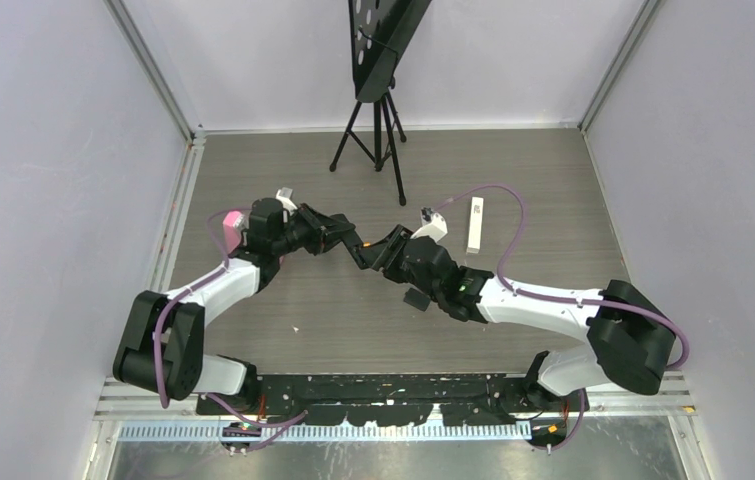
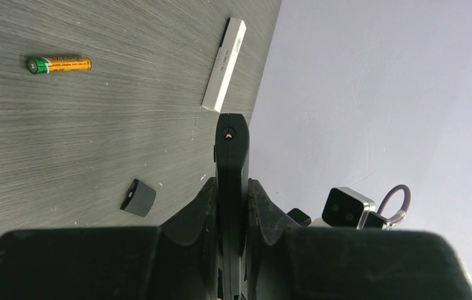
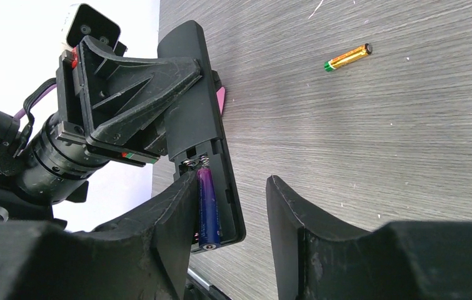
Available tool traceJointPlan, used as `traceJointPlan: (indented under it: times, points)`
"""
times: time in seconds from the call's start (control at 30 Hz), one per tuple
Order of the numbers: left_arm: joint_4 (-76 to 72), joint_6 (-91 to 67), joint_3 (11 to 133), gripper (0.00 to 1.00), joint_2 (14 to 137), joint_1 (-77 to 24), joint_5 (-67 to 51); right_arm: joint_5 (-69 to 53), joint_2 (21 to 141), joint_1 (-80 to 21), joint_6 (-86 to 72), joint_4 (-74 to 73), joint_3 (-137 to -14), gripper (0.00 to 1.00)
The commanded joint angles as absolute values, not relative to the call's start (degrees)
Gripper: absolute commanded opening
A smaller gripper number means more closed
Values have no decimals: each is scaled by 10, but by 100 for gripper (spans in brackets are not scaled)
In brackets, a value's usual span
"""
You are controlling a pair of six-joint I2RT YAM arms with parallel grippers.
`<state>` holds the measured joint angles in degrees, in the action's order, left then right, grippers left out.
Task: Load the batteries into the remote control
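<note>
My left gripper [image 2: 232, 187] is shut on a black remote [image 2: 231, 150], holding it above the table; both also show in the top view [image 1: 338, 235]. In the right wrist view the remote [image 3: 192, 94] has its battery bay open, with a purple battery [image 3: 208, 209] lying in it against the spring. My right gripper [image 3: 230, 187] is open at the bay, its left finger [image 3: 170, 212] beside the purple battery; it shows in the top view too [image 1: 381, 250]. An orange-yellow battery [image 2: 58, 64] lies loose on the table [image 3: 347, 57]. The reddish-brown and dark batteries are out of view.
A white box [image 1: 476, 224] lies on the table to the right [image 2: 224, 64]. A small dark battery cover [image 2: 139, 197] [image 1: 415, 299] lies below the grippers. A black tripod [image 1: 378, 130] stands at the back. Grey walls close in both sides.
</note>
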<state>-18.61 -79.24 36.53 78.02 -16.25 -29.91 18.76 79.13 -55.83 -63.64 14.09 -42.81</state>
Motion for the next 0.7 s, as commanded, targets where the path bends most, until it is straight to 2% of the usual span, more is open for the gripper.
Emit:
traceJointPlan:
  times: [0.0,0.43,0.67]
  points:
    - [-207,-808,383,0,779,-164,-302,205,799,-562,-644,145,-448,48]
    - [-232,-832,380,0,775,-164,-314,218,831,-563,-660,184,-452,45]
    - [-229,-822,383,0,782,-164,-310,211,782,-563,-678,216,-426,54]
